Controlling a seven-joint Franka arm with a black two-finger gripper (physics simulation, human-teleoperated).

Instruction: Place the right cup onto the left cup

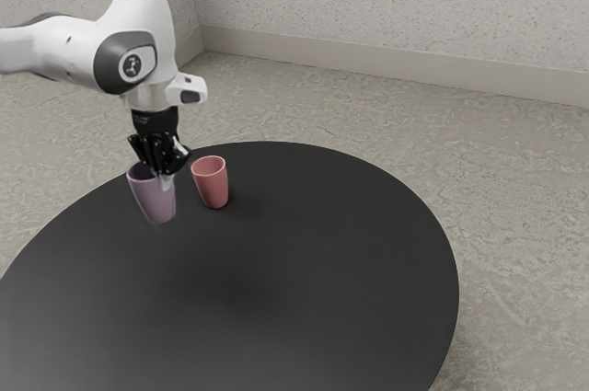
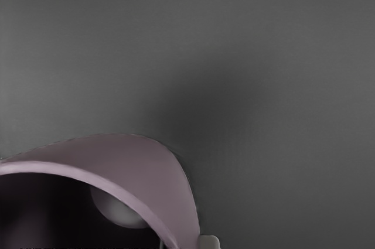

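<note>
Black table (image 1: 304,281) below, the gripper's (image 1: 167,176) narrowed fingers pinch the mauve cup (image 1: 154,200).

Mauve cup (image 1: 154,200): smooth, soft sheen | pink cup (image 1: 212,183): smooth, faintly glossy | table (image 1: 322,262): smooth, dark, satin

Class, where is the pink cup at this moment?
In the exterior view, the pink cup stands on the black table, just to the exterior view's right of the purple cup, which is at the end effector.
</note>
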